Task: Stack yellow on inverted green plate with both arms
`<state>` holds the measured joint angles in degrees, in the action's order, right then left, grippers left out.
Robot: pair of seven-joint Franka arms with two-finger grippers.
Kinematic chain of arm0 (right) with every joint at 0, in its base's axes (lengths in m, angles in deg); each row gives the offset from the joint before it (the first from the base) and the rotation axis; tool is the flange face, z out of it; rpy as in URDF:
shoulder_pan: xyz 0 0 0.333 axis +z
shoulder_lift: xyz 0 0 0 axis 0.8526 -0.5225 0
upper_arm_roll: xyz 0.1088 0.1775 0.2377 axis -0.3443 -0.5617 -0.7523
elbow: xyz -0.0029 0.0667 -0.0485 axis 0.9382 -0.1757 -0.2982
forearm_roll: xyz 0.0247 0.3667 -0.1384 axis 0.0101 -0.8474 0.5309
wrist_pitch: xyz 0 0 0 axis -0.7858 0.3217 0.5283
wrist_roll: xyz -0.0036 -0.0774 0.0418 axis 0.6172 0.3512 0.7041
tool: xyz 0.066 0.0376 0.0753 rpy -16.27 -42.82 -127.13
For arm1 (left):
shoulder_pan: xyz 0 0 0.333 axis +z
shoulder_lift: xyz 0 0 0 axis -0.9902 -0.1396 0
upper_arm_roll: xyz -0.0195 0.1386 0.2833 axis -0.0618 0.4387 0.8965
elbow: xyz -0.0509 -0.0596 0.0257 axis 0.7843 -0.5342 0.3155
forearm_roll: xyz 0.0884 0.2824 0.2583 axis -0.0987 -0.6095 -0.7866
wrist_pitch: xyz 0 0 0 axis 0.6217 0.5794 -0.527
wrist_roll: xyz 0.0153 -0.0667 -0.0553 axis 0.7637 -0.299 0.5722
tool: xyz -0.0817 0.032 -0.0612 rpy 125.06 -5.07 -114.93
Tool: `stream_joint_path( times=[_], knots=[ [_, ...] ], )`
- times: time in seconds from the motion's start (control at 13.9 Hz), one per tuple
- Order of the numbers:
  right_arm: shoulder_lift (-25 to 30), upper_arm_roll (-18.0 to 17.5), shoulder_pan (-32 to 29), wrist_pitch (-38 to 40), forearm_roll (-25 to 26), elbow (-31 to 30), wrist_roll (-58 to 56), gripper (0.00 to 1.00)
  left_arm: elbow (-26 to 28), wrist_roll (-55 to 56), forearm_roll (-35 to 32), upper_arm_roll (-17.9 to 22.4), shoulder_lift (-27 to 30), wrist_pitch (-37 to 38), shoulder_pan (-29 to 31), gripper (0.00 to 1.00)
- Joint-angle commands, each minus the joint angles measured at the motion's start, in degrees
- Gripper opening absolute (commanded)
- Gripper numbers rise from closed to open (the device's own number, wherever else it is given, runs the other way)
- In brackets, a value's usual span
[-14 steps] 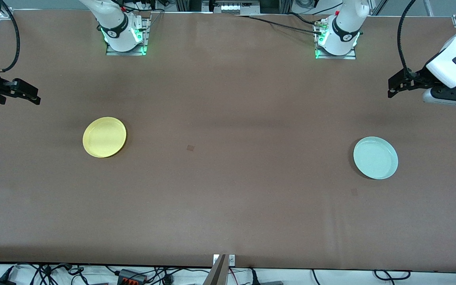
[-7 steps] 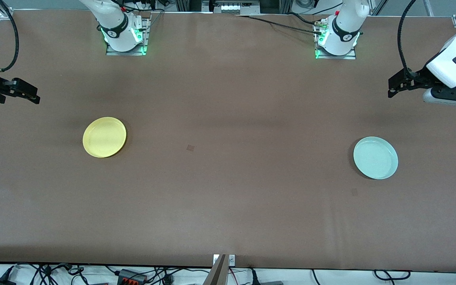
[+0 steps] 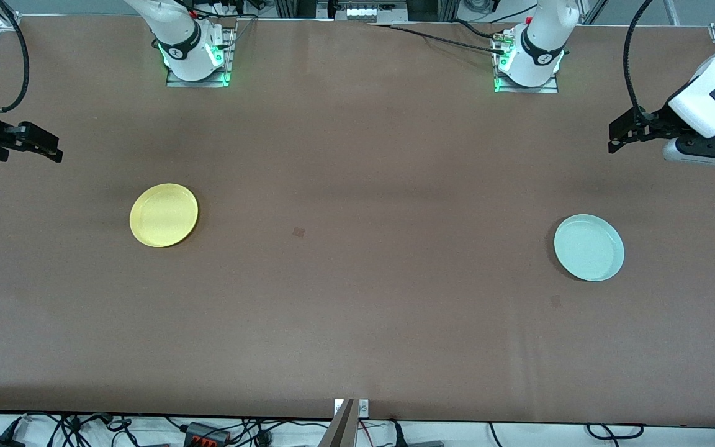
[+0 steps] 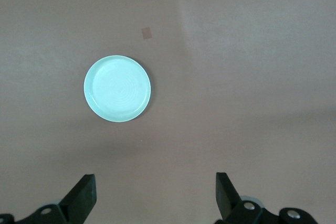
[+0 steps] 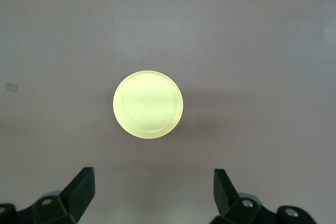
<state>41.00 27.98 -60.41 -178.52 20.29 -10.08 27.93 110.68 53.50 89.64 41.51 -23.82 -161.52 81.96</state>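
With my left gripper (image 4: 155, 195) and right gripper (image 5: 152, 192) both spread wide up high, I worry the green plate (image 3: 589, 247), rim up and flat on the table (image 3: 357, 310), slips when I flip it, or the yellow plate (image 3: 164, 215) slides off.

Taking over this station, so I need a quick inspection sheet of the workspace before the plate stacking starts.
Surface: brown table, flat, with two small darker patches.
Job's things: yellow plate toward the right arm's end, rim up; green plate toward the left arm's end, rim up, not yet inverted. They lie far apart, neither touched.
Clutter: nothing seen on the table.
Grippers: left tool open, up in the air at the left arm's end of the table, holding nothing; right tool open, up in the air at the right arm's end, holding nothing.
Cables: black cable on the table by the left arm's base; loose wires under the table edge nearest the front camera.
Surroundings: metal framing past the bases.
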Motion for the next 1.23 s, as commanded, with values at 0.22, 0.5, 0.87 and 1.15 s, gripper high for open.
stream_joint_path(
  times=[0.22, 0.5, 0.87, 1.15],
  knots=[
    [1.0, -0.1, -1.3, 1.8, -0.8, -0.5, -0.5, 1.0, -3.9, 0.1, 0.0, 0.0, -2.0, 2.5, 0.2, 1.0],
    [1.1, -0.1, -1.3, 1.8, -0.9, -0.5, -0.6, 1.0, -4.2, 0.1, 0.0, 0.1, -2.2, 3.2, 0.5, 1.0],
    [1.2, -0.2, -1.2, 1.8, -0.8, -0.4, -0.6, 1.0, -6.8, 0.0, 0.6, 0.1, -7.3, 3.1, 1.4, 1.0],
    [1.1, -0.5, -0.9, 1.9, -0.7, -0.4, -0.3, 1.0, -12.8, -0.5, 0.2, 0.2, -15.0, 3.0, 4.4, 1.0]
  ],
)
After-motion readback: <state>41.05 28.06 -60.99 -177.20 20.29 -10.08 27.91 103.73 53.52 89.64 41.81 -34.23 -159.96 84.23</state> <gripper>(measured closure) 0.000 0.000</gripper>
